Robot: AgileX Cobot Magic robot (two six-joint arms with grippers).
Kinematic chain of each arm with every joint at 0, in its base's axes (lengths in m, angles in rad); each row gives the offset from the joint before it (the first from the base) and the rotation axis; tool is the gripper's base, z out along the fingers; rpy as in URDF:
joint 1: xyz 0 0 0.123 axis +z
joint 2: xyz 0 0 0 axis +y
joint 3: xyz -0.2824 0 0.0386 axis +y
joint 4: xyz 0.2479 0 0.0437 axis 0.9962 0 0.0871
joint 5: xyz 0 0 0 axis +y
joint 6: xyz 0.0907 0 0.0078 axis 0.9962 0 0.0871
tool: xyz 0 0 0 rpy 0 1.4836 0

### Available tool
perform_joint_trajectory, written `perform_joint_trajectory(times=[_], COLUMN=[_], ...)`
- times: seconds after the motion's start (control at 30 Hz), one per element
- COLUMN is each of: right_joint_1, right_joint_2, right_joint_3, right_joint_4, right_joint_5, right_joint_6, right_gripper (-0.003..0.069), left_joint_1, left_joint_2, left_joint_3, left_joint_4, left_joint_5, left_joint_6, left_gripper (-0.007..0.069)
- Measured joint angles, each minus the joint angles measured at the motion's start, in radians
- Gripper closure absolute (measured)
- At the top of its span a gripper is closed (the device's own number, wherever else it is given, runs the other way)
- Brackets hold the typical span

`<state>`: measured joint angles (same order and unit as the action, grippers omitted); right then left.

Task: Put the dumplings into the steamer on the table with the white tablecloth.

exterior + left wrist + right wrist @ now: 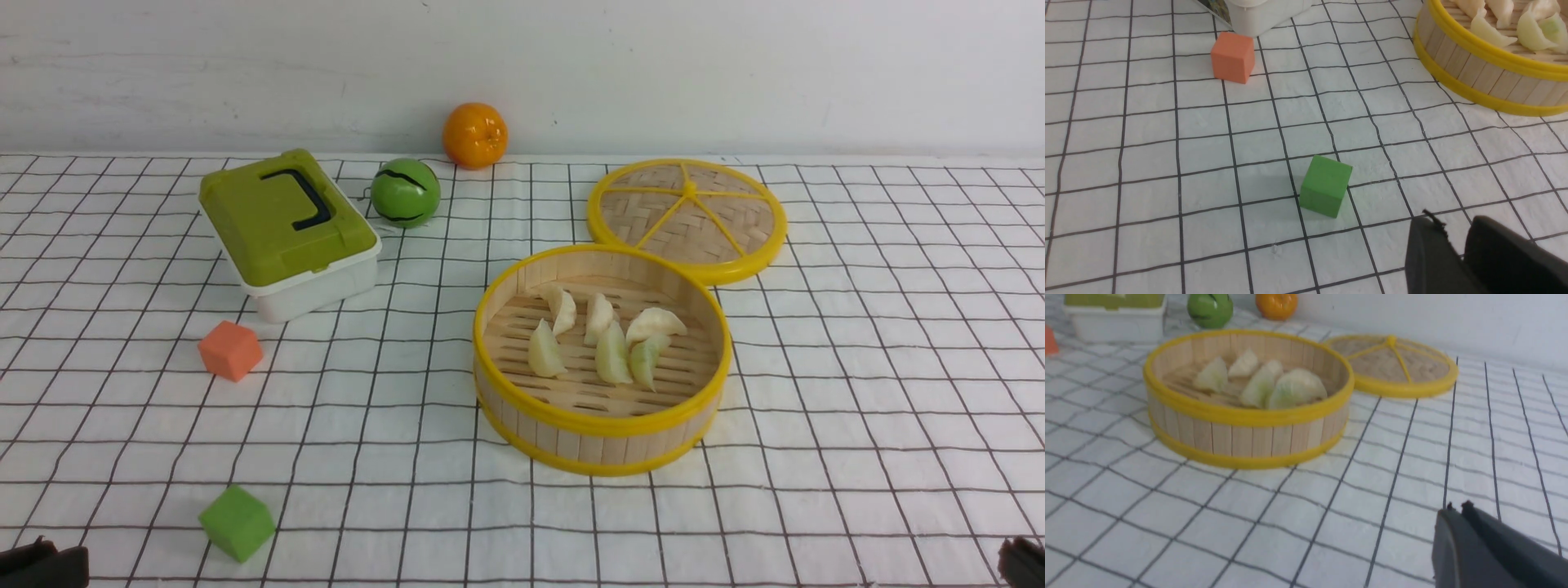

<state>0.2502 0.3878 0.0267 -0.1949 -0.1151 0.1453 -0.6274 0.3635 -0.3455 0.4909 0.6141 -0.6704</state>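
The steamer (pixel 600 425) stands on the white tablecloth (pixel 857 408) just right of the table's middle. Several dumplings (pixel 612 355) lie inside it on the slatted floor, close together; the right wrist view also shows these dumplings (pixel 1261 384) behind the steamer wall (pixel 1241 437). My left gripper (pixel 1453 222) hangs well above the cloth near the front left corner, open, with nothing between its fingers. A green cube (pixel 1327 190) lies just ahead of it. My right gripper (pixel 1457 507) is shut and empty, at the front right corner (pixel 1024 562), well clear of the steamer.
The steamer's woven lid (pixel 687 219) lies flat behind it. A green-lidded white box (pixel 290 233), a green ball (pixel 406 193) and an orange (pixel 475 135) sit at the back left. An orange cube (pixel 231 349) and the green cube (pixel 237 523) lie on the left.
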Motion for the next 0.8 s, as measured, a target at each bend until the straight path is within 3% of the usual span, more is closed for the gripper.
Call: perform_joint_trajectory(times=[0.27, 0.4, 0.6, 0.8], right_joint_1=[-0.014, -0.095, -0.206, -0.215], right_joint_2=[-0.199, -0.385, -0.398, -0.398], right_joint_3=[0.000, 0.000, -0.002, -0.008], right_joint_4=[-0.003, 0.015, 0.150, 0.195], right_joint_5=[0.266, 0.402, 0.471, 0.501], right_joint_6=[0.000, 0.001, 0.016, 0.023], right_gripper=[0.0657, 0.0662, 0.0664, 0.0664], left_joint_1=[0.000, 0.000, 0.000, 0.000], left_joint_2=[0.000, 0.000, 0.000, 0.000], left_joint_3=[0.000, 0.000, 0.000, 0.000], left_joint_4=[0.000, 0.000, -0.003, -0.003], left_joint_5=[0.000, 0.004, 0.010, 0.015], left_joint_6=[0.000, 0.000, 0.000, 0.000], left_gripper=[0.0481, 0.0479, 0.0474, 0.0468])
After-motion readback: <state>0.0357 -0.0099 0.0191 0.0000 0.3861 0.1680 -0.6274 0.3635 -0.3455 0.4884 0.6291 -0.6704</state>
